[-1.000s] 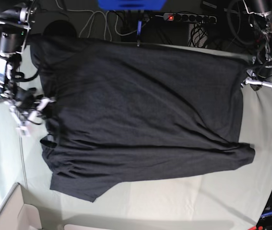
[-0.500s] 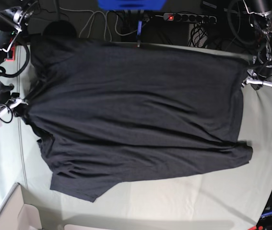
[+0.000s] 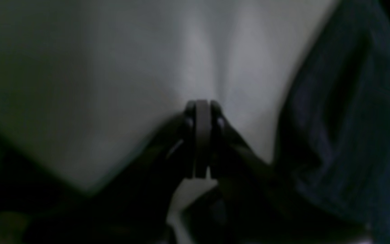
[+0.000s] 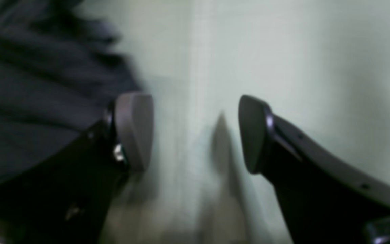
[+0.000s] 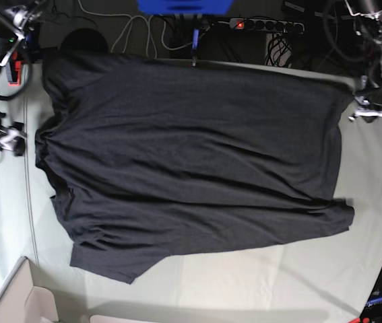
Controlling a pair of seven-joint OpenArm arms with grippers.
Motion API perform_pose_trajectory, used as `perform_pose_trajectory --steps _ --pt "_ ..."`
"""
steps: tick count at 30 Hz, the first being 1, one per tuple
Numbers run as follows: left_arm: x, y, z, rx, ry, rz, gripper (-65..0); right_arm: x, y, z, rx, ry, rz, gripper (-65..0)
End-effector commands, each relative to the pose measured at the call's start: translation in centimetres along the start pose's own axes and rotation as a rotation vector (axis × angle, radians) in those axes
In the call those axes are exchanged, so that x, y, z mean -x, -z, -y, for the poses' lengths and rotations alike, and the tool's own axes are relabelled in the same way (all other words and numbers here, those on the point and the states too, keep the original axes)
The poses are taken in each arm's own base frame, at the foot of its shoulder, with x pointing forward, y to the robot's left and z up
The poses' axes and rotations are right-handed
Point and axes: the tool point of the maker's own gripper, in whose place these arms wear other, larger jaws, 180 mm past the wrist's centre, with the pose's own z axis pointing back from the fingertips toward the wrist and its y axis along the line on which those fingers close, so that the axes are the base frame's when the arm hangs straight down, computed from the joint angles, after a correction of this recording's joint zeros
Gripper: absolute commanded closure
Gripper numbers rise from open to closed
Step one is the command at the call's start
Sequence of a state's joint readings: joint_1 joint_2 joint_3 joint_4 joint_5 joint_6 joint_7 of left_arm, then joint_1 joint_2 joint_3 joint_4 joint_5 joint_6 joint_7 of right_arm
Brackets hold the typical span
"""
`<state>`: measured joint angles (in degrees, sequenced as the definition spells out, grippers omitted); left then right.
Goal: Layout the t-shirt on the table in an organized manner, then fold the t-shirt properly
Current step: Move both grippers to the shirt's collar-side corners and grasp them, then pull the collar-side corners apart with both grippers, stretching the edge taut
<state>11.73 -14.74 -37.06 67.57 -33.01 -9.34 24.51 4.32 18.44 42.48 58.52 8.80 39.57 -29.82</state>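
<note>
The surface (image 5: 258, 276), pale grey-green, shows bare cloth along the near side and in a strip at each end of the t-shirt (image 5: 191, 155). The t-shirt lies spread flat across the middle, plain black side up, reaching close to the far edge where cables and a power strip (image 5: 266, 25) sit. Since a second ago its end by the right arm has been drawn outward and flattened, but some wrinkles there remain. A white plastic bin occupies the near corner on that side. The right fingers (image 4: 195, 132) have let go and now stand wide apart over bare cloth just beside the shirt's edge. The left fingers (image 3: 201, 115) remain pressed together, holding nothing visible, near the opposite end.
</note>
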Motion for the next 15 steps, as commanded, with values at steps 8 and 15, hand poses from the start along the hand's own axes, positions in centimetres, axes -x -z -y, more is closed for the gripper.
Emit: perform_pose_trajectory --steps 8,15 --pt "0.5 -1.1 0.2 0.073 0.009 0.0 -0.5 -0.3 -3.8 -0.1 0.047 -0.095 0.074 -40.7" --pt "3.8 -1.6 -0.1 0.061 -0.016 -0.112 -28.8 1.1 -4.8 -3.2 0.022 -0.108 0.089 -40.9"
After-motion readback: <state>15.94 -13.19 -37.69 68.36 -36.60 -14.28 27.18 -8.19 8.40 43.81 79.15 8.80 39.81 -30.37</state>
